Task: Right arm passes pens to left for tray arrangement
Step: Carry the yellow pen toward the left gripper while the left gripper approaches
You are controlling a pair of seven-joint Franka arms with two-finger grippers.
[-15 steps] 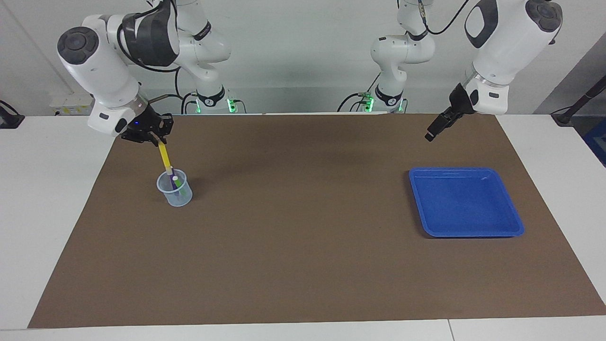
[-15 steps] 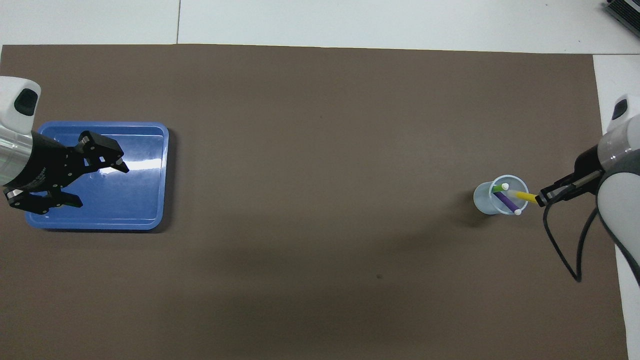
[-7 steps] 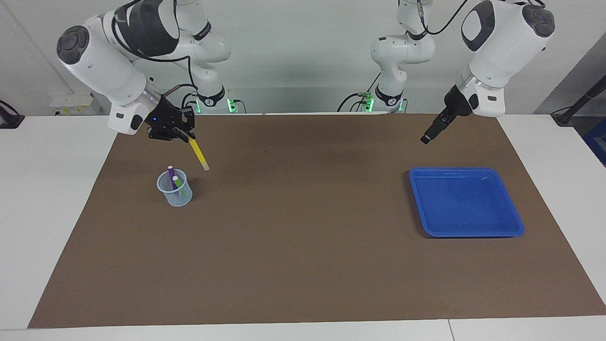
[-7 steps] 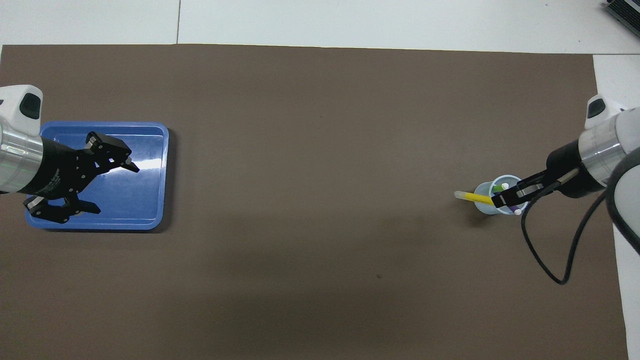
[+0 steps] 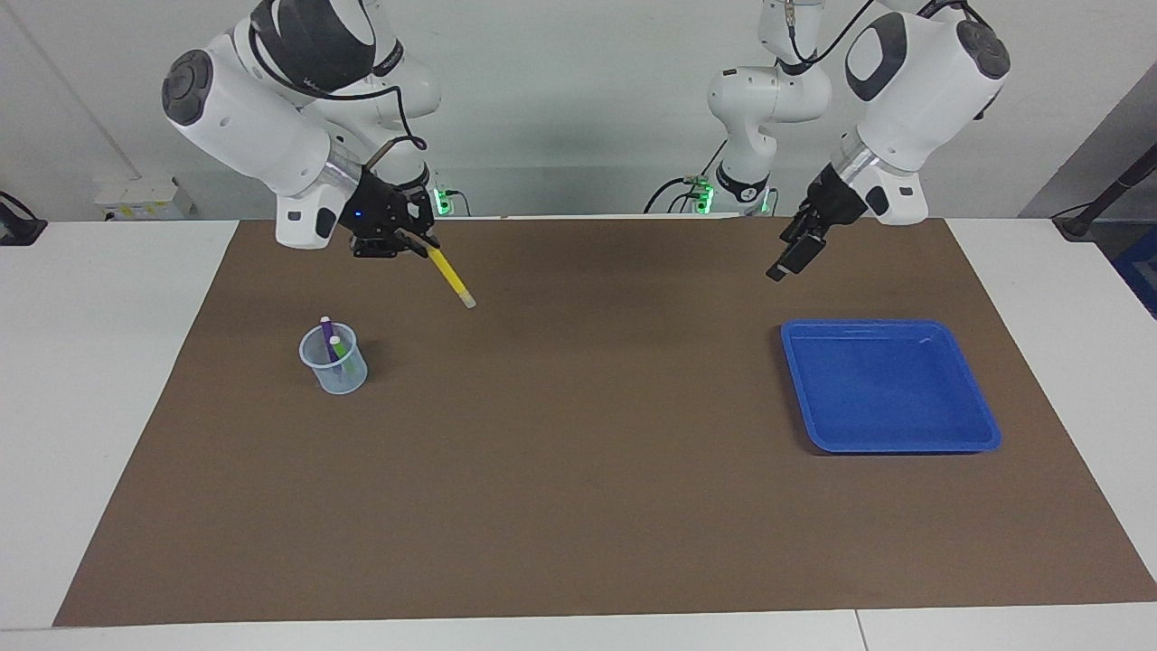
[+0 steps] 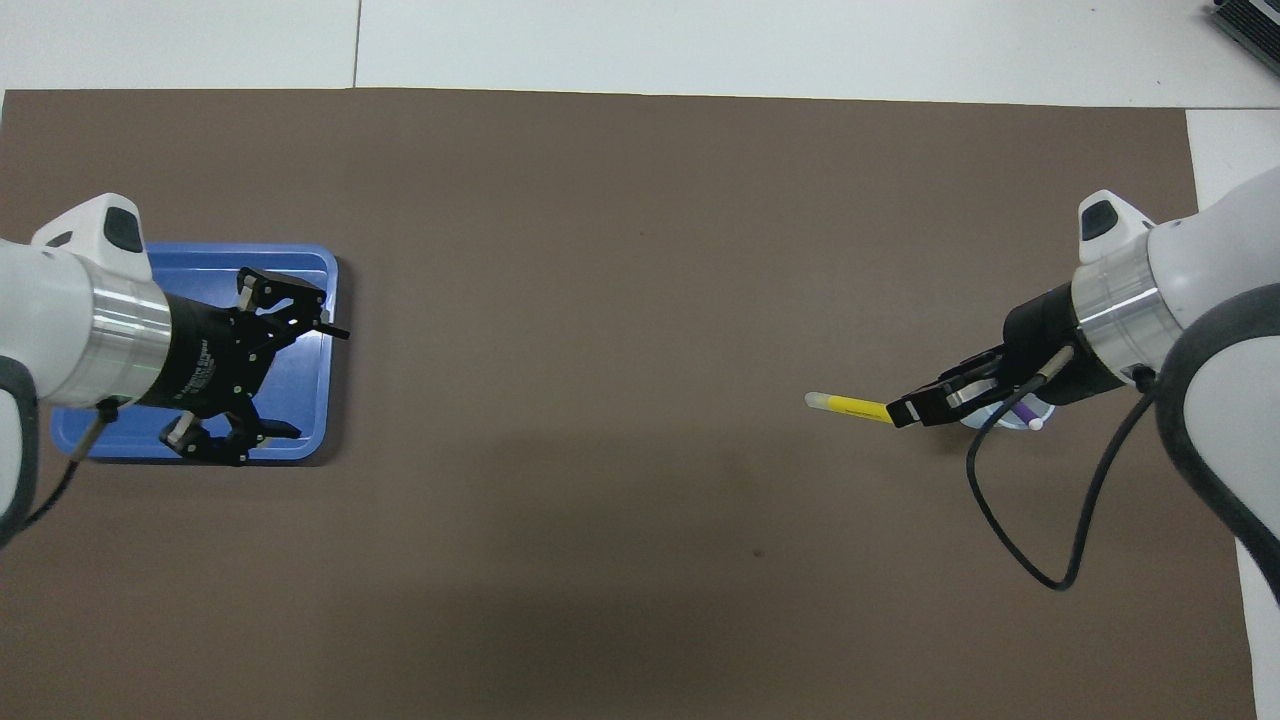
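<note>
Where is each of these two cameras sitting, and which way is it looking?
Facing view: high across the table, looking back at the robots; both arms show in part, the right gripper holding the yellow pen up in the air, the left gripper raised too.
Overhead view: high above the robots' own end, looking steeply down and forward; only the forearms and grippers show.
Shared: the yellow pen, the cup with two pens, the blue tray, the brown mat, seen half a turn apart.

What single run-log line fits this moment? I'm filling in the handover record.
right gripper: shut on yellow pen, airborne | left gripper: open, by tray | cup: purple, green pens
</note>
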